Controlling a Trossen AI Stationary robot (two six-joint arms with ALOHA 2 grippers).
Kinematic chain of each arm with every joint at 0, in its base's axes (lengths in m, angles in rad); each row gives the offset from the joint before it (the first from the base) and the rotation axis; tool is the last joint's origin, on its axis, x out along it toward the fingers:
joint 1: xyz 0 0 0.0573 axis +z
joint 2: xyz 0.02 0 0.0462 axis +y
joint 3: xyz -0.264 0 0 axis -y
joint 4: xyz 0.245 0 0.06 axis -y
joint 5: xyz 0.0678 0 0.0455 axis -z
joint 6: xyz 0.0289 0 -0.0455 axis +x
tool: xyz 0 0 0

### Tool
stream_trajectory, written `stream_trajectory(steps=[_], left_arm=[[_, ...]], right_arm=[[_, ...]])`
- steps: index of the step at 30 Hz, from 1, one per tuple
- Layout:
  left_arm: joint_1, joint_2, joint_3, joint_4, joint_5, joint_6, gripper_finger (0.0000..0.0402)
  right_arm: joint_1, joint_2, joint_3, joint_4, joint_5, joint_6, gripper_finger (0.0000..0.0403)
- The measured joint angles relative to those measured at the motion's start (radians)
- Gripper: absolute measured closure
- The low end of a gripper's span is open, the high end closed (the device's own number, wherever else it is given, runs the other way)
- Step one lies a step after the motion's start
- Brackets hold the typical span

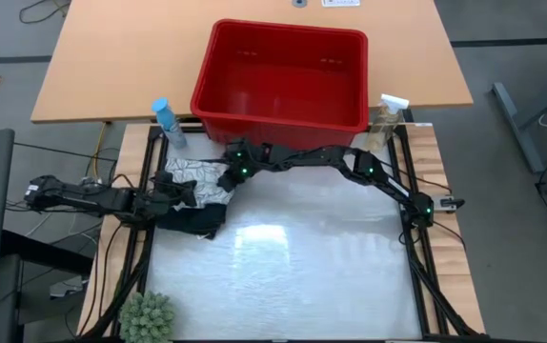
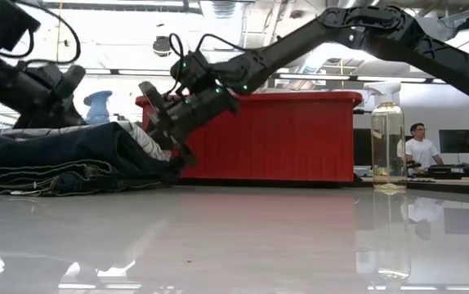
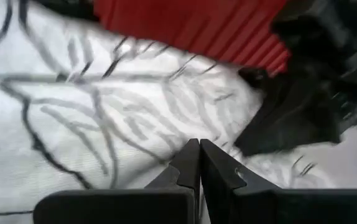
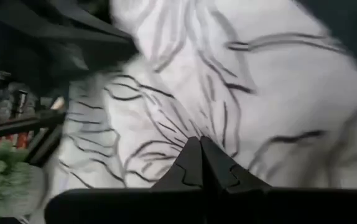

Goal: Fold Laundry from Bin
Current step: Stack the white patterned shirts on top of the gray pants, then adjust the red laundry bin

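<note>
Laundry pile at the surface's far left corner, just before the red bin [image 1: 283, 81]: leaf-print white cloth [image 1: 197, 176] lying over dark trousers [image 1: 192, 221], left gripper [image 1: 180, 191] and right gripper [image 1: 228, 176] both on the cloth, jaws clenched tight.

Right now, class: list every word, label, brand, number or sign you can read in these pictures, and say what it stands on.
None can be read.
White sheet at the far table edge: print too small to read.
Spray bottles: no legible label.
Red bin: plain, no lettering shows.
</note>
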Motion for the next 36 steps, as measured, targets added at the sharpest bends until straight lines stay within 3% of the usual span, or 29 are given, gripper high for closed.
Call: stream_trajectory(steps=[10,16,20,22,26,33,36], left_arm=[[0.021,0.007,0.017,-0.037,0.008,-0.008,0.0402],[0.021,0.007,0.189,-0.027,-0.034,0.131,0.0401],[0.021,0.007,0.324,-0.016,-0.006,0.236,0.0401],[0.021,0.007,0.381,0.024,0.021,0.291,0.0401],[0.021,0.019,0.466,0.146,0.022,0.411,0.0401],[0.021,0.11,0.506,0.408,-0.111,0.683,0.0401],[0.033,0.17,0.506,0.512,-0.122,0.778,0.0401]], right_arm=[[-0.011,-0.004,-0.021,0.01,-0.058,0.006,0.0387],[-0.036,-0.031,0.106,-0.033,-0.139,0.01,0.0384],[-0.062,-0.027,0.233,-0.141,-0.202,-0.042,0.0372],[-0.08,-0.028,0.295,-0.201,-0.215,-0.099,0.0369],[-0.142,-0.136,0.261,-0.215,-0.215,-0.157,0.0372],[-0.249,-0.283,0.261,-0.24,-0.133,-0.242,0.038],[-0.283,-0.324,0.261,-0.243,-0.084,-0.279,0.0375]])
